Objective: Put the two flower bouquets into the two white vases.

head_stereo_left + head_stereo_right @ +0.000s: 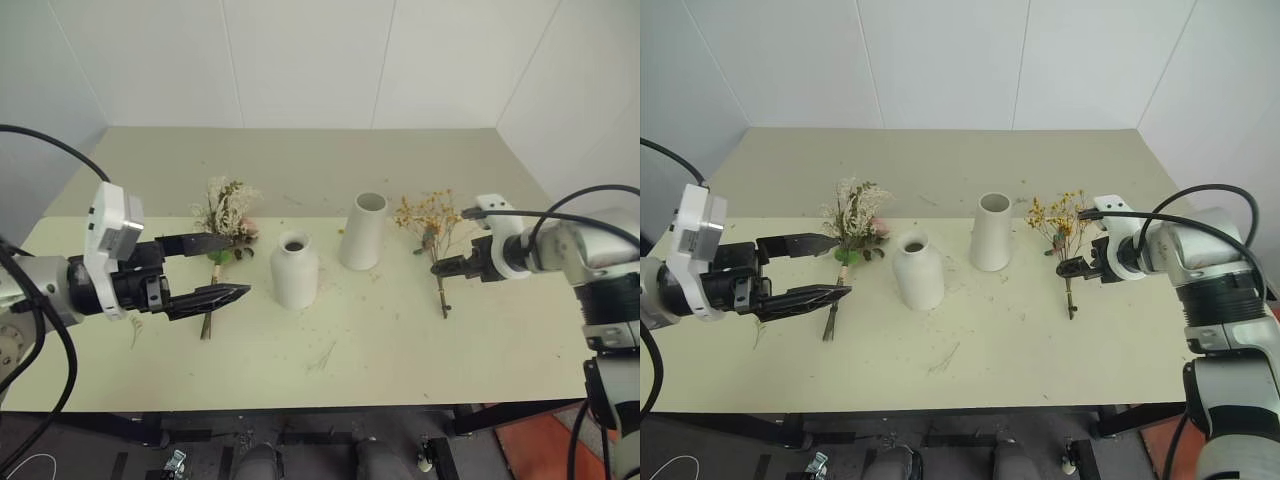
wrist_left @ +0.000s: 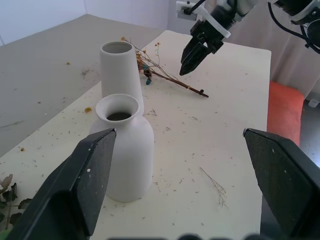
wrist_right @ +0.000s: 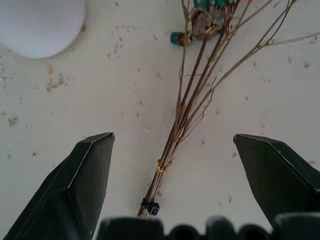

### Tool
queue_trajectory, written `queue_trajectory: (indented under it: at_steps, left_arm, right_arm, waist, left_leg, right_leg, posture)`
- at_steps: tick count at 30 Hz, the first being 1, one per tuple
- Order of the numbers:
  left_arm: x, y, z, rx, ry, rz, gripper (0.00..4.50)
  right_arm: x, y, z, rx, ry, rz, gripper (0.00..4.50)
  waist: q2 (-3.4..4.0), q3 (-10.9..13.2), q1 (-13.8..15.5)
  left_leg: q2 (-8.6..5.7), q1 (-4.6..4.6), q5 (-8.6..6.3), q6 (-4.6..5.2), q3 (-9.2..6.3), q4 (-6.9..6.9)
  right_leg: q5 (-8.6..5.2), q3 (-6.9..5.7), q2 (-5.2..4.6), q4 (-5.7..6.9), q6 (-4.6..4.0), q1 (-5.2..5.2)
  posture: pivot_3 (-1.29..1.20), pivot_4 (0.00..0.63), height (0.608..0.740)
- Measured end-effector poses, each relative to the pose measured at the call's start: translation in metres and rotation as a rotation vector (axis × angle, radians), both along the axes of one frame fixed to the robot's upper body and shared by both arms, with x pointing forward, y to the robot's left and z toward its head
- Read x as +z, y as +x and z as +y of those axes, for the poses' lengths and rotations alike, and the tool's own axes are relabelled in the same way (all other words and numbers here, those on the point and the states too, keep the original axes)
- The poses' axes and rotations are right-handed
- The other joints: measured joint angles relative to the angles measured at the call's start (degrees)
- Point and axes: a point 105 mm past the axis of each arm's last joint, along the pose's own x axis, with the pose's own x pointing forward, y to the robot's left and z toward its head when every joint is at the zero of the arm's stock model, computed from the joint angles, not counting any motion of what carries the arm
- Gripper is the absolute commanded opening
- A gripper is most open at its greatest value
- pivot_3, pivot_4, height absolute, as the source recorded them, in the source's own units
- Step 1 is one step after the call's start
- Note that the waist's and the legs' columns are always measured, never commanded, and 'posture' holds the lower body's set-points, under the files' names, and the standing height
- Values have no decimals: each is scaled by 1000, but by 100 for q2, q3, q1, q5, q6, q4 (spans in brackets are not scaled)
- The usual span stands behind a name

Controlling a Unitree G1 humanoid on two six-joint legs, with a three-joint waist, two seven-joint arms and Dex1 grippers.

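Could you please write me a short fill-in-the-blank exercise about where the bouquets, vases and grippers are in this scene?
1. Both bouquets lie on the ____, neither yet in a vase.
2. The right gripper is open, with the stems of the ____ bouquet between its fingers.
3. Next to the cream-white bouquet stands the shorter vase, whose neck is ____ than the mouth of the taller vase.
4. The left gripper is ____ and holds nothing.

Missing words: table; yellow-orange; narrower; open
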Motion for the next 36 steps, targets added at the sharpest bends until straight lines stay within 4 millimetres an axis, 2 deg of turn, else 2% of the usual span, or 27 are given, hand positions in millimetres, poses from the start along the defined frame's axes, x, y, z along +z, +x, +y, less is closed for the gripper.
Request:
queue_trajectory:
  at_steps: [5,8,11,17,18,20,25,28,31,32,34,36]
  left_arm:
    - [-2,1,-1,-2,-6,1,4445]
    - [-2,0,-2,-2,-12,-5,4500]
    - [-3,0,-2,-2,-11,-7,4500]
    - [-4,-1,-3,-1,-8,-8,4500]
    - [-4,-1,-3,-1,-9,-9,4500]
    - [-3,-1,-2,1,-9,-10,4500]
    - [-3,-1,-2,1,-10,-13,4500]
    - [-2,0,-2,1,-7,-19,4500]
    - [-2,2,-2,-5,-9,-16,4500]
    - [-2,2,-2,-9,-10,-14,4500]
    - [0,4,-1,-10,-15,-14,4500]
    - [2,8,-1,-6,-14,-23,4500]
  right_arm:
    - [-10,12,2,13,-50,33,4500]
    - [-20,19,7,45,-64,51,3945]
    - [-27,25,9,55,-76,58,3018]
    - [-27,33,14,91,-100,39,1038]
    - [-27,34,14,92,-105,38,571]
    - [-27,35,16,94,-105,36,92]
    - [-22,35,14,39,-35,20,39]
    - [-9,37,12,-15,15,-19,39]
    - [21,43,13,-40,65,-167,39]
    - [35,46,14,-37,81,-267,39]
    - [57,48,24,-9,115,-453,39]
    - [79,49,43,38,160,-629,39]
  waist:
    - [0,0,-57]
    - [0,0,-73]
    - [1,0,-84]
    - [1,0,-95]
    - [1,0,-96]
    - [1,0,-96]
    - [2,0,-85]
    - [3,1,-75]
    - [3,1,-71]
    - [2,1,-69]
    - [3,1,-69]
    - [3,1,-102]
  left_leg:
    - [1,5,0,0,0,0]
    - [1,5,0,0,0,0]
    - [1,5,0,0,0,0]
    - [2,10,0,0,-1,0]
    - [3,10,0,0,-1,0]
    - [3,10,0,0,-1,0]
    - [2,8,0,0,-2,-1]
    - [0,5,0,0,-2,-1]
    - [1,6,0,0,-2,-4]
    - [2,5,0,0,-5,-7]
    - [2,6,0,0,-7,-8]
    - [2,9,0,0,-5,-7]
  right_leg:
    - [1,0,1,4,1,2]
    - [1,0,1,6,1,2]
    - [1,0,1,6,1,1]
    - [1,0,2,10,1,3]
    - [1,0,2,11,1,3]
    - [1,0,2,11,1,3]
    - [1,0,2,10,1,2]
    - [1,0,0,10,1,0]
    - [1,-1,1,11,1,0]
    - [1,-5,2,8,1,2]
    - [1,-6,2,10,1,1]
    - [2,-2,2,16,2,0]
  posture:
    - [0,150,740]
    - [0,150,740]
    - [0,150,740]
    - [0,150,740]
    - [0,150,740]
    - [0,150,740]
    - [0,150,740]
    - [0,150,740]
    - [0,150,740]
    - [0,150,740]
    - [0,150,740]
    - [0,150,740]
